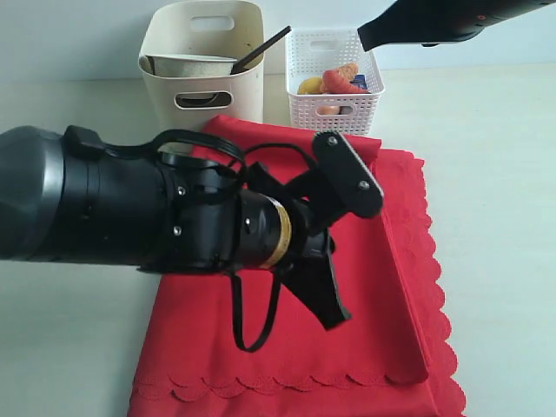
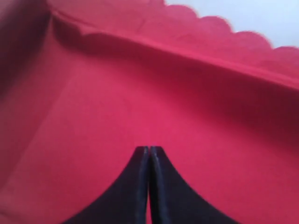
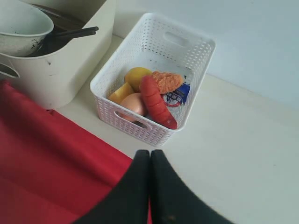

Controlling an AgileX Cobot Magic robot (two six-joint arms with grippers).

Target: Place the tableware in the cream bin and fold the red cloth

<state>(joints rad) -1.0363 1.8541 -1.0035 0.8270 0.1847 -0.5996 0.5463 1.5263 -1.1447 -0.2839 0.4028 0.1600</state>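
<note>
Red cloth (image 1: 373, 321) bright, creased, scalloped edge, one side folded over, beside cream bin (image 1: 248, 91). Bowl (image 3: 21, 28), chopsticks (image 3: 70, 33) inside bin. Left fingers (image 2: 131, 191) closed, empty; right fingers (image 3: 131, 191) closed, empty.

Large bright red scalloped cloth (image 1: 382, 287): fabric, matt, soft crease lines.
Tall cream plastic bin (image 1: 243, 87): smooth walls, faint sheen.
Small white lattice basket (image 1: 334, 113): perforated plastic, matt.
Pale green-white bowl (image 3: 23, 23): smooth, slight gloss.
Off-white tabletop (image 1: 495, 174): smooth, matt.
Black left arm casing (image 1: 104, 208): smooth, semi-gloss; brass-coloured metal ring (image 1: 280, 230), shiny.
</note>
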